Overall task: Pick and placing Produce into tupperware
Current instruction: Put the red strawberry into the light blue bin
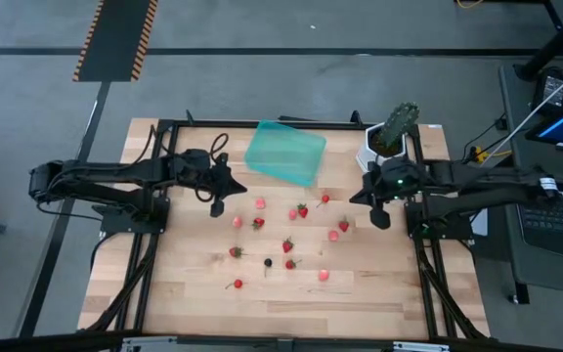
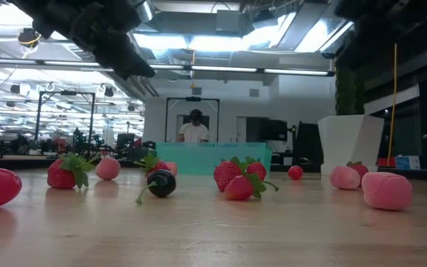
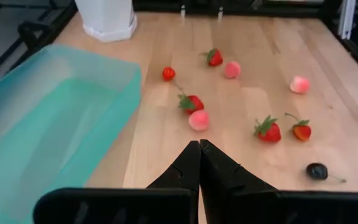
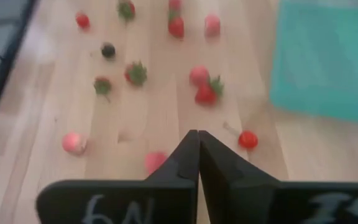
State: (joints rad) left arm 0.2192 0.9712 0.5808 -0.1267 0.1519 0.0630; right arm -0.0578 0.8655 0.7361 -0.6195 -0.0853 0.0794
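High view: container (image 1: 284,153) at upper centre of the table (image 1: 164,284), nothing inside it. Berries (image 1: 287,245) all loose on the wood, mid-frame. Left hand (image 1: 217,207) and right hand (image 1: 382,221) both pinched shut, holding nothing. Task looks unstarted; every berry left.

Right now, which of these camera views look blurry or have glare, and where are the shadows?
Right wrist view: soft throughout, the berries and tupperware smeared. Left wrist view: sharper, with pale glare patches on the table. Low view: bright ceiling lights blow out the background; the near tabletop is blurred. High view: even light, with only faint shadows under the arms.
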